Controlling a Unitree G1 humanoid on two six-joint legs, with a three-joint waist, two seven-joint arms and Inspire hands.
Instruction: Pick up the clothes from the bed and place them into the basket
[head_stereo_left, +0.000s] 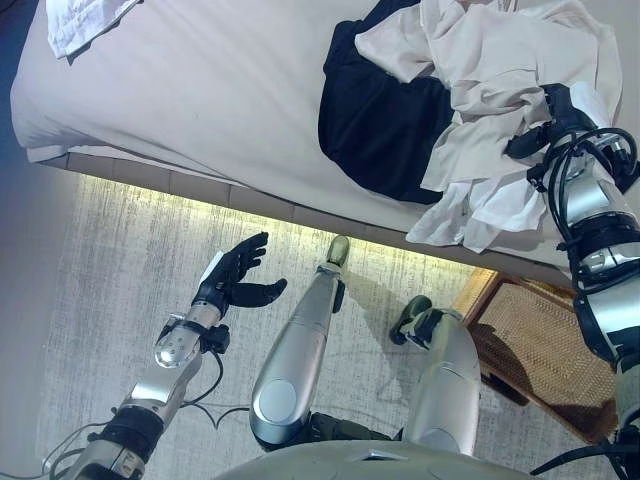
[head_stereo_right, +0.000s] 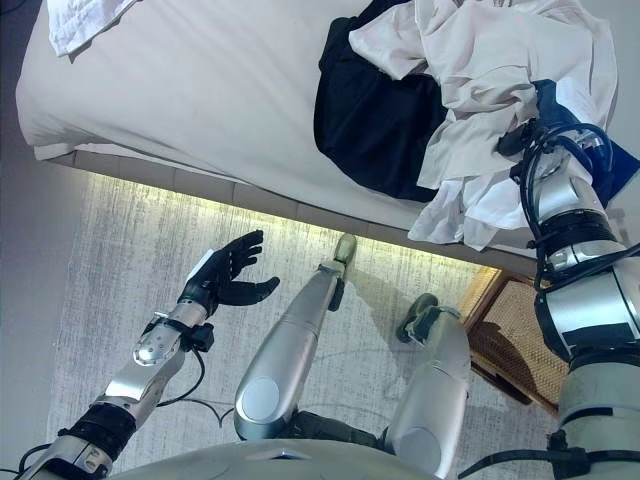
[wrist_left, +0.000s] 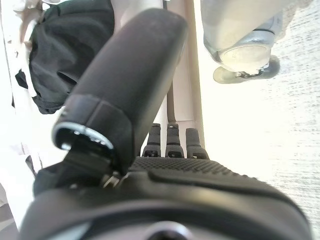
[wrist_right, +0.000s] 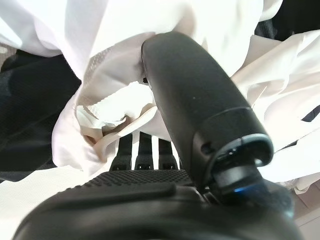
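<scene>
A heap of white clothes (head_stereo_left: 500, 70) lies on the right part of the bed (head_stereo_left: 200, 90), partly over a black garment (head_stereo_left: 380, 130). My right hand (head_stereo_left: 562, 108) is in the near side of the heap. In the right wrist view its thumb (wrist_right: 195, 100) presses on bunched white cloth (wrist_right: 115, 110) and its fingers run under the folds. A wicker basket (head_stereo_left: 545, 350) stands on the floor by the bed's near right edge. My left hand (head_stereo_left: 235, 275) is open and empty above the floor, with straight fingers in the left wrist view (wrist_left: 170, 140).
Another white cloth (head_stereo_left: 85, 20) lies at the bed's far left corner. A lit strip runs under the bed's near edge (head_stereo_left: 200, 200). A pale rug (head_stereo_left: 110, 300) covers the floor in front of the bed.
</scene>
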